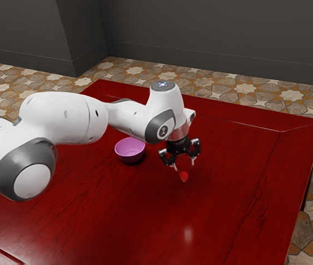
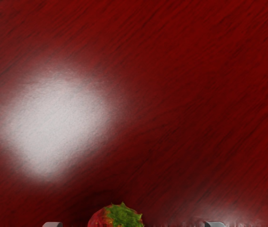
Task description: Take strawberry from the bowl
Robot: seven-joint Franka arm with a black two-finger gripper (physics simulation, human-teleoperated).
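Observation:
My gripper [image 1: 183, 165] is over the table with its fingers spread apart. Just beneath them is the red strawberry [image 1: 184, 176]; whether it rests on the tabletop I cannot tell. In the wrist view, the strawberry [image 2: 117, 216] shows its green leafy top between the two separated tips of the gripper [image 2: 134, 224], with a gap on either side. The pink bowl [image 1: 130, 150] stands upright on the table, apart from the strawberry, toward the exterior view's left. Part of the bowl's inside is visible, with no strawberry seen there.
The glossy red table [image 1: 244, 182] extends around the bowl and gripper, and its far edge runs in front of a patterned tile floor [image 1: 244, 94]. The arm reaches over the table from the exterior view's left, close behind the bowl's far side.

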